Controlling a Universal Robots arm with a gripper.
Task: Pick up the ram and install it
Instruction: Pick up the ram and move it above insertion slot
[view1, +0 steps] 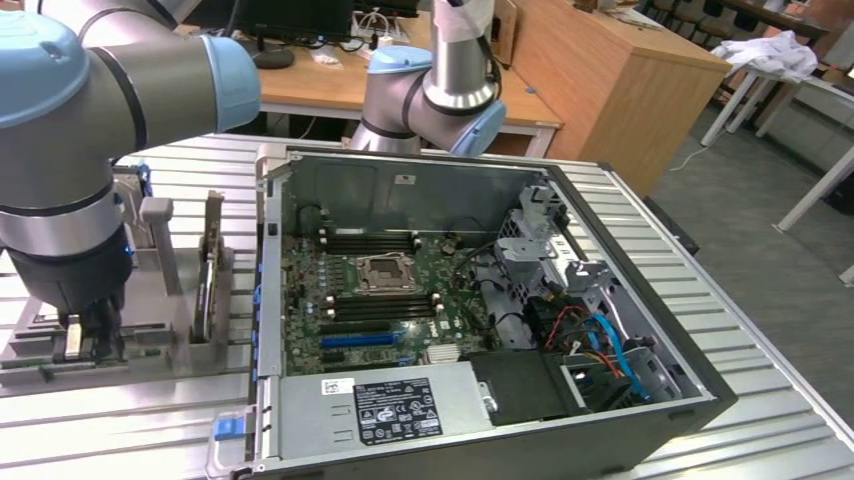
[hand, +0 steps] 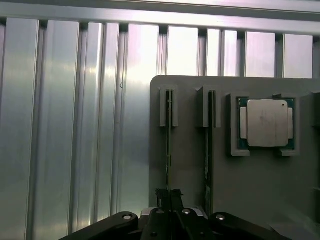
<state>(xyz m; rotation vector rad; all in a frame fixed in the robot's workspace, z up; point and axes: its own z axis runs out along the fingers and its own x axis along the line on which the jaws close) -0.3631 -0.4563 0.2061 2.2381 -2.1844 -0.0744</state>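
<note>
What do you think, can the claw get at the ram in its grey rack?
Looks like yes: the claw is at the rack, shut on the ram, nothing between them.

text: none legible | power supply label (view1: 396, 408): print too small to read
</note>
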